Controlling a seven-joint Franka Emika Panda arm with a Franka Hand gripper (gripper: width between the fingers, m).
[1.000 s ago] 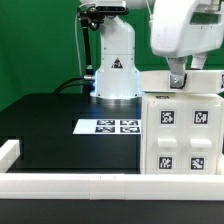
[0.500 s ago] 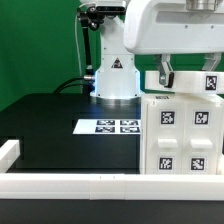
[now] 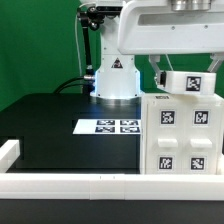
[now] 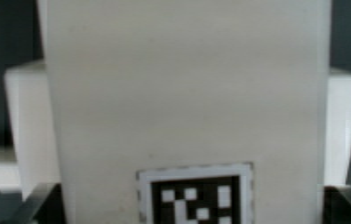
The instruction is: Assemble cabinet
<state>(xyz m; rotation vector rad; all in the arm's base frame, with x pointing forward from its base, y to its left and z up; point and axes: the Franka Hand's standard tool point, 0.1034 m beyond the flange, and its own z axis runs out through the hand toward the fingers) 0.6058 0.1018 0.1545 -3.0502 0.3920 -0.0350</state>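
Observation:
The cabinet (image 3: 182,135) is a white boxy unit on the exterior view's right, with tags on its front squares. My gripper (image 3: 184,76) hangs just above its top and is shut on a white tagged block (image 3: 190,84), held level on the cabinet's top. One dark finger (image 3: 158,71) shows beside the block. In the wrist view the block (image 4: 181,90) fills most of the picture, its tag (image 4: 195,196) low between the dark fingertips (image 4: 40,206). My gripper (image 4: 195,212) grips it from both sides.
The marker board (image 3: 108,126) lies flat on the black table (image 3: 60,135). The arm's white base (image 3: 115,70) stands behind it. A white rail (image 3: 70,184) runs along the near edge, with a white corner piece (image 3: 8,152) at the exterior view's left.
The wrist has turned. The white tagged block, first level on the cabinet's top, now sits turned, still level, between the fingers.

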